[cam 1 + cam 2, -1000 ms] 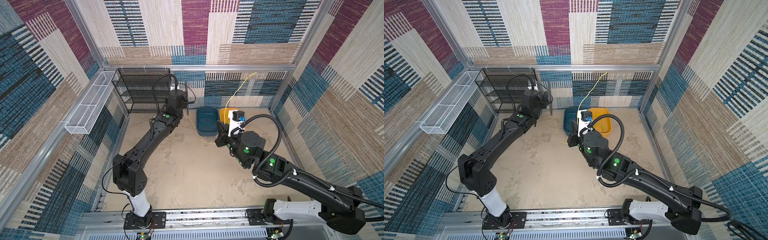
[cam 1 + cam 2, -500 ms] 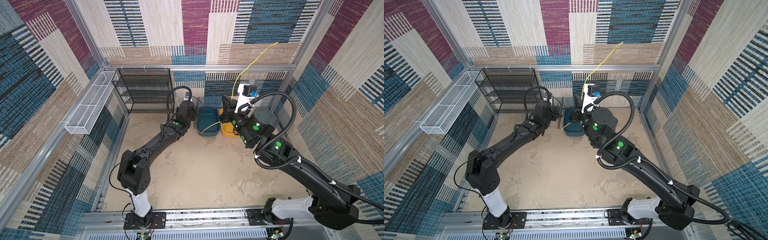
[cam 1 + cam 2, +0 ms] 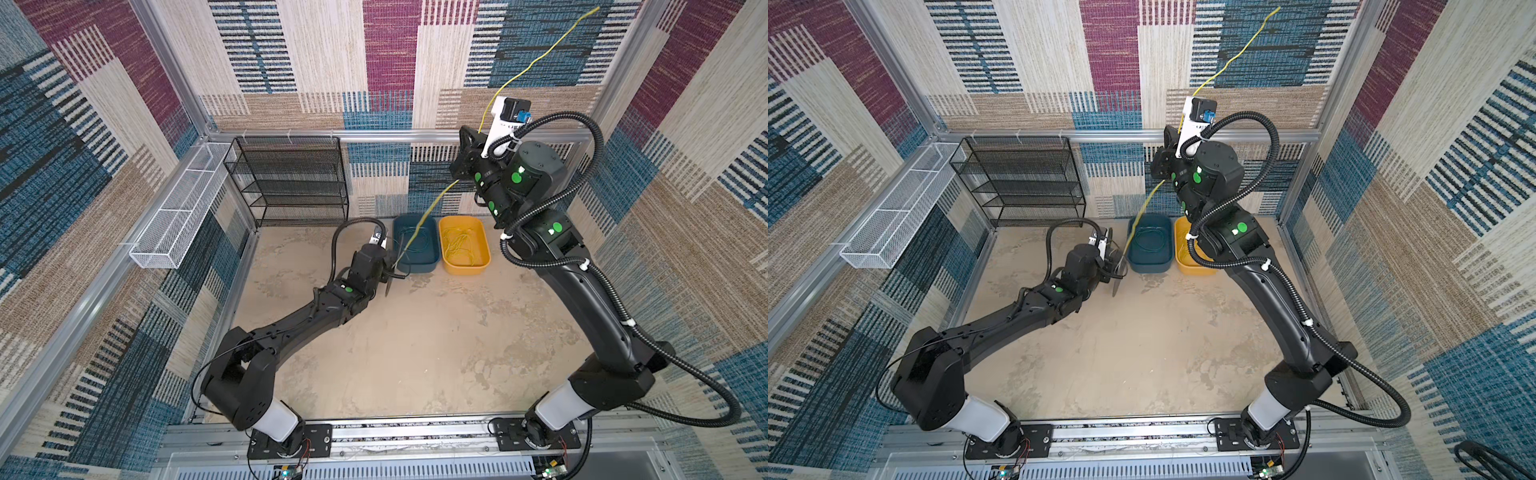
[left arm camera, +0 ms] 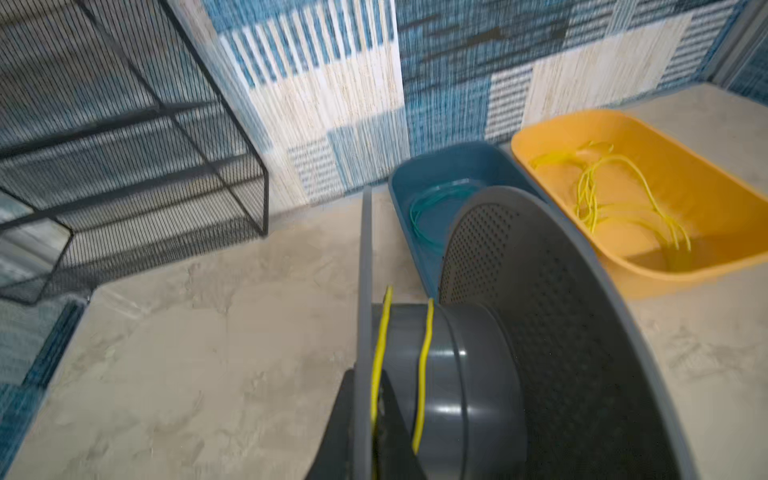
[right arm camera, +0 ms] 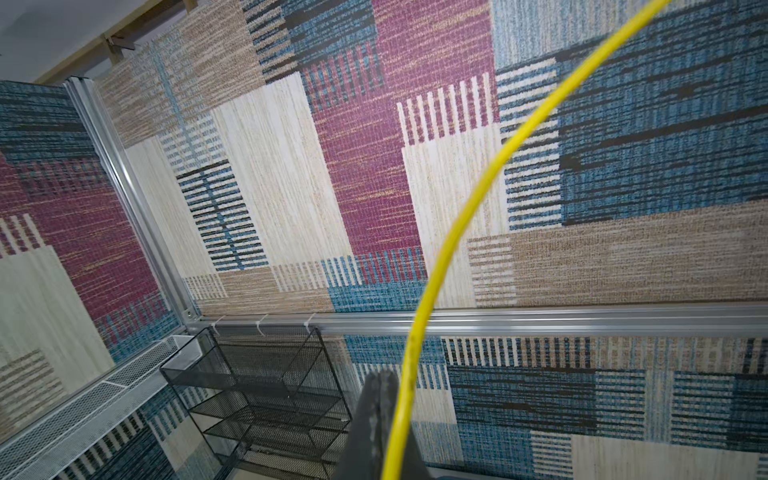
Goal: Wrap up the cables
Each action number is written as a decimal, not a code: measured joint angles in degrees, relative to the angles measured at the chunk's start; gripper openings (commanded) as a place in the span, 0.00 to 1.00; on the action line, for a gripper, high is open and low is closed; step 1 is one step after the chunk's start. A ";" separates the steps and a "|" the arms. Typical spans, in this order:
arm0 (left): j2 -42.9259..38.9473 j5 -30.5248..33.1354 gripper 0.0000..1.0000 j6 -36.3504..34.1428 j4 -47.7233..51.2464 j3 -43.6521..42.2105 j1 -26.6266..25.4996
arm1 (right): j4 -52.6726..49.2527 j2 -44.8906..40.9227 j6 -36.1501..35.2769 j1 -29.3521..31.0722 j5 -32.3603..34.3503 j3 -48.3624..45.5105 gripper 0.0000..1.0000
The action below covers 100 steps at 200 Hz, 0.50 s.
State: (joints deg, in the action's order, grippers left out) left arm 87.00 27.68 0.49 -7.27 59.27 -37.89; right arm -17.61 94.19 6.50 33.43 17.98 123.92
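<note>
Strings a cable taut from spool to raised arm.

Clenches the left fingers (image 4: 332, 440) on a grey spool (image 4: 548, 332) low over the tabletop (image 3: 415, 353), just beside the blue bin (image 3: 419, 267); clamps the right fingers (image 3: 467, 145) on the yellow cable (image 3: 428, 212) high up near the back wall (image 3: 386, 62). Draws that cable in a straight slant from the spool's hub (image 4: 461, 374), already ringed by two turns, up to the right fingers, with a free tail arching on above. Leaves more cables (image 3: 459, 245) loose in the yellow bin (image 3: 465, 271). Puts the left arm nearer the hub; probably needs the slant led round it, across the spool's axle.
</note>
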 measured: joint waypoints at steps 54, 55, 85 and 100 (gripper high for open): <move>-8.13 3.04 0.00 1.27 -6.40 -12.33 -3.82 | -10.05 9.16 2.40 -6.51 -6.95 12.55 0.00; -8.26 3.08 0.00 1.27 -6.43 -12.48 -3.87 | -10.14 9.22 2.51 -6.75 -7.13 12.52 0.00; -12.50 4.07 0.00 1.27 -7.23 -16.48 -5.64 | -10.71 10.60 4.42 -12.24 -11.02 12.37 0.00; -14.19 4.17 0.00 1.27 -6.91 -17.75 -7.06 | -11.15 12.81 5.38 -14.75 -13.09 14.36 0.00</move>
State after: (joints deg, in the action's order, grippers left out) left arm 72.82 31.86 1.76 -14.17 41.52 -44.95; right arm -28.75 107.00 11.88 18.68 4.89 138.28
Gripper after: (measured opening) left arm 0.082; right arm 0.051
